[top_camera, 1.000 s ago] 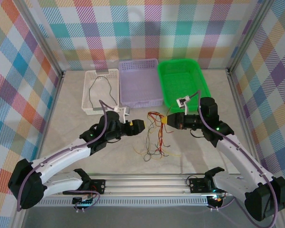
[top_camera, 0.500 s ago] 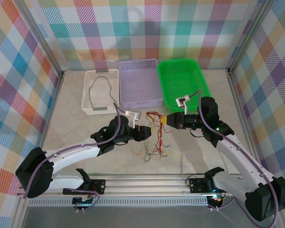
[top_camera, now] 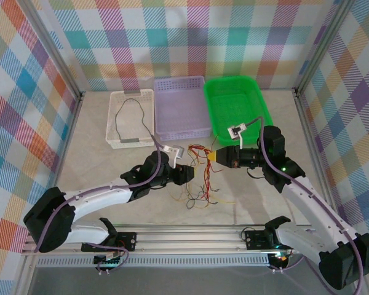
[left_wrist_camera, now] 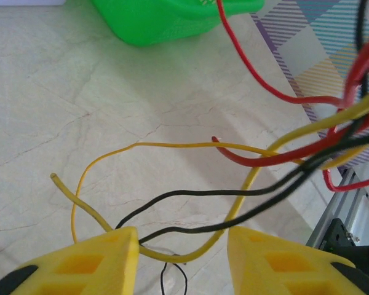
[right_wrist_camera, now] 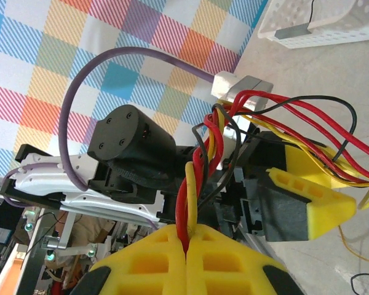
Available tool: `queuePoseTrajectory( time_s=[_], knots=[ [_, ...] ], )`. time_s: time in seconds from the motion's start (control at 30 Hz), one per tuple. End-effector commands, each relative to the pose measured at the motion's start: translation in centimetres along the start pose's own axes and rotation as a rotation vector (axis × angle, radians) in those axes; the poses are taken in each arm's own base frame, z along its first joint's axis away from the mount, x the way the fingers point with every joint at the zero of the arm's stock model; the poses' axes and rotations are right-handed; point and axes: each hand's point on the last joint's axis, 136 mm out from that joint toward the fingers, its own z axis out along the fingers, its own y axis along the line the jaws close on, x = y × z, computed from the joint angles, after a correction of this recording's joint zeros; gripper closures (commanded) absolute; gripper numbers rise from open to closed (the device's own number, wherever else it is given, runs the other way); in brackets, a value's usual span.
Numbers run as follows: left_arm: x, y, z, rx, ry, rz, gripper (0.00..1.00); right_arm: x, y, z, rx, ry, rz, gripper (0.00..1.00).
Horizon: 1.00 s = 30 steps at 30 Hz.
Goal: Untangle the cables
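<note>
The right gripper [right_wrist_camera: 187, 238] has its jaws pressed together, pinching red and yellow strands of the cables [right_wrist_camera: 194, 175] at the lower middle of the right wrist frame. The left gripper [left_wrist_camera: 181, 249] has its jaws spread, with a yellow and a black strand crossing the gap at the frame's bottom edge. From above, the cables spread over the table [top_camera: 98, 166] at frame centre, between both arms, below the lavender basket [top_camera: 179, 80] and the green basket [top_camera: 261, 104].

Cables [top_camera: 200, 175]: lying tangled at centre, trailing loose loops toward near side.
Colours: showing red, yellow and black, thin strands crossing one another.
Far end: rising bunched together.
</note>
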Motion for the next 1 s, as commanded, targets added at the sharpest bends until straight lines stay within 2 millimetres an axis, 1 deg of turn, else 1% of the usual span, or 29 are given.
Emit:
queuePoseTrajectory(
  time_s=[0.0, 0.13, 0.2, 0.33, 0.53, 0.77, 0.97],
  knots=[
    [-1.3, -1.5, 0.1, 0.039, -0.046, 0.047, 0.66, -0.2, 2.4, -0.3, -0.064, -0.002, -0.074, 1.00],
    [-1.6, -1.9, 0.0, 0.054, -0.052, 0.049, 0.71, 0.1, 2.1, -0.2, -0.060, 0.003, -0.067, 1.00],
    [-1.7, -2.0, 0.0, 0.060, -0.053, 0.051, 0.77, 0.2, 1.9, -0.2, -0.057, 0.003, -0.064, 1.00],
    [-1.6, -2.2, -0.1, 0.070, -0.051, 0.055, 0.84, 0.3, 1.8, -0.2, -0.056, 0.003, -0.064, 1.00],
    [-1.6, -2.5, -0.4, 0.084, -0.052, 0.055, 1.00, 0.5, 1.6, -0.2, -0.046, 0.005, -0.068, 1.00],
    [-2.0, -3.3, -2.1, 0.115, -0.077, 0.060, 1.00, 0.7, 0.5, -0.2, -0.006, -0.007, -0.054, 1.00],
    [-2.2, -4.4, -3.4, 0.163, -0.094, 0.064, 1.00, 0.8, 0.4, -0.1, -0.015, 0.000, -0.046, 1.00]
  ],
)
